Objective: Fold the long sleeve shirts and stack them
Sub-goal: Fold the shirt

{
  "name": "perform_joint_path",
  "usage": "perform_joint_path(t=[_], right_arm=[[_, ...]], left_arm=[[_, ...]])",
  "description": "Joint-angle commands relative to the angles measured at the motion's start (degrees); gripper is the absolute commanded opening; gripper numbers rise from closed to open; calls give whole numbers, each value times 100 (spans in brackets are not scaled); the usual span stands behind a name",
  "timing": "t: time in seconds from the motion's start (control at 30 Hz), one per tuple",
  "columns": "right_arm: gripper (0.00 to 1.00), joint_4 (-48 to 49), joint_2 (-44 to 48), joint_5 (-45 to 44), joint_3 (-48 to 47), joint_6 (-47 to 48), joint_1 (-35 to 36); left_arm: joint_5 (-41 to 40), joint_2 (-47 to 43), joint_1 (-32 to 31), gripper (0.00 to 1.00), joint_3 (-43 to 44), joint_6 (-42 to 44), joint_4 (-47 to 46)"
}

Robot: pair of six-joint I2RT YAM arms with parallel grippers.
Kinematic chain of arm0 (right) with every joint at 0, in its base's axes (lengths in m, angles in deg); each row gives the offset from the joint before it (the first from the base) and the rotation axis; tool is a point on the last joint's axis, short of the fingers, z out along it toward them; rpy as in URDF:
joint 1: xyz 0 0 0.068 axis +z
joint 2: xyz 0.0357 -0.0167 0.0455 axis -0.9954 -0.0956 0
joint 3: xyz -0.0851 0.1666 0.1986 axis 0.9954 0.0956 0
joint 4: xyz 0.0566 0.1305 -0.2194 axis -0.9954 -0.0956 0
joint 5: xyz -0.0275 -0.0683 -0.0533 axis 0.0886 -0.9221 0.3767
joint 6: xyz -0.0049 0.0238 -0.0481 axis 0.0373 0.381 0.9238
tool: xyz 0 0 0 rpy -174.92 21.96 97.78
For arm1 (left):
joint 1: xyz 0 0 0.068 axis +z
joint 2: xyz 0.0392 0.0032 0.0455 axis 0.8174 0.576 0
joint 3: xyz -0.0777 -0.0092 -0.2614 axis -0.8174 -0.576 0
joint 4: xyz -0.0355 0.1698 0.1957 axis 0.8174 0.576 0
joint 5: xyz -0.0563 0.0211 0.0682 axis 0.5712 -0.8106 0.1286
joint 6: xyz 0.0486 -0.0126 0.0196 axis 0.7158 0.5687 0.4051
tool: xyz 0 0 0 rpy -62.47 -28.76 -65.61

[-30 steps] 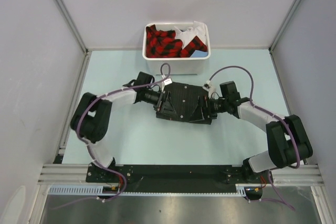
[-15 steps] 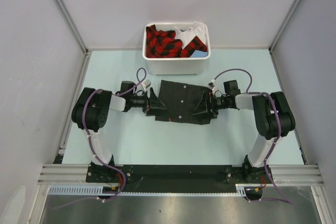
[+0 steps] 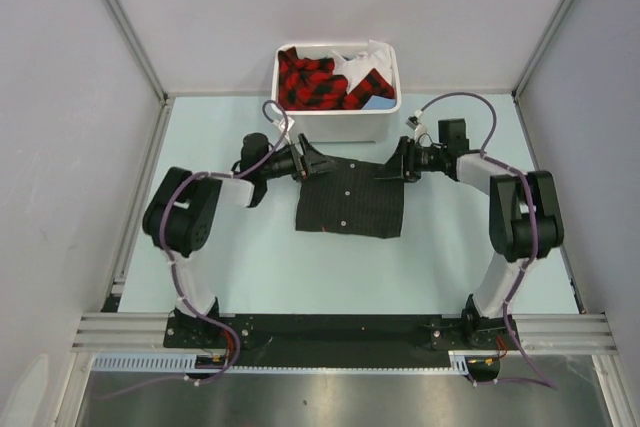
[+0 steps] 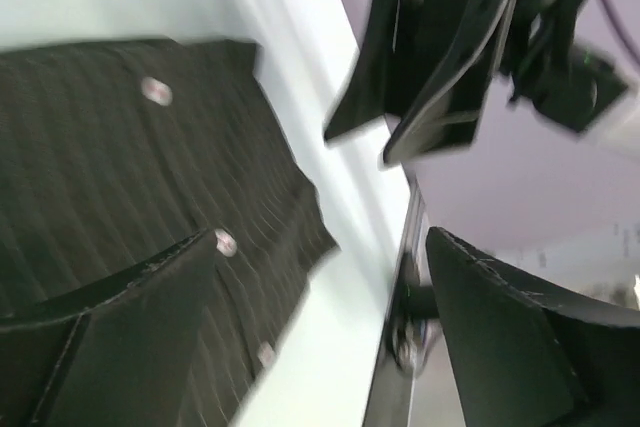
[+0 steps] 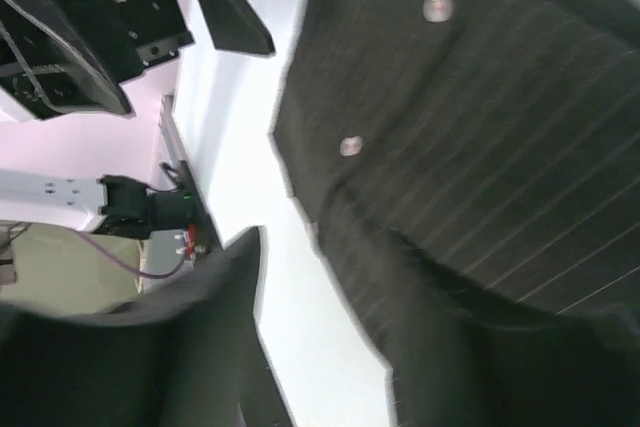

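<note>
Shirt (image 3: 350, 202) lies folded flat, table (image 3: 250, 257) centre, just near of bin (image 3: 335, 125). L gripper (image 3: 314, 163) at far-left corner, jaws spread, empty. R gripper (image 3: 391, 171) at far-right corner, grip state unclear. Prob. squaring far edge.

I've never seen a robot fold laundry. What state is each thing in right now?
Shirt: folded, lying flat on the table.
Bin: filled with rumpled clothes.
Left gripper: open, at the shirt's far left corner.
Right gripper: open, at its far right corner.
</note>
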Motion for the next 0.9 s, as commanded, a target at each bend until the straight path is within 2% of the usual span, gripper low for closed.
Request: perform_joint_path(t=[0.0, 0.2, 0.3, 0.37, 0.5, 0.6, 0.63, 0.67, 0.77, 0.8, 0.87], right_arm=[[45, 770, -915, -376, -510, -342, -15], [38, 1068, -1865, -727, -1151, -579, -103], [38, 1034, -2137, -850, -1214, -667, -121], [38, 963, -2286, -912, -1197, -606, -138], [39, 657, -2323, -895, -1328, -272, -235], [40, 289, -1947, -659, -1652, -88, -358], [40, 164, -1779, -579, -1828, -26, -410], [41, 85, -1604, -526, -1873, 44, -428], [41, -4, -856, -245, -1734, -121, -499], [41, 66, -672, -192, -1611, -470, -481], [41, 303, -180, -34, -964, -876, -376]], left_arm=[[-1273, 811, -52, 93, 475, -884, -1241], [-2591, 1349, -44, 92, 1030, -1287, 236], [-2804, 1411, 53, 85, 1013, -1534, 834], [-2831, 1350, 123, 78, 864, -1464, 923], [-2796, 1139, 281, 57, 399, -1306, 854], [-2507, 639, 483, 27, 82, -797, 458], [-2392, 481, 605, 6, 11, -517, 335], [-1991, 131, 676, 0, -59, -367, 125], [-1130, -476, 835, 0, -60, 47, 35], [-943, -601, 818, 0, -68, 144, 9], [-539, -724, 634, 0, -68, 189, 26]])
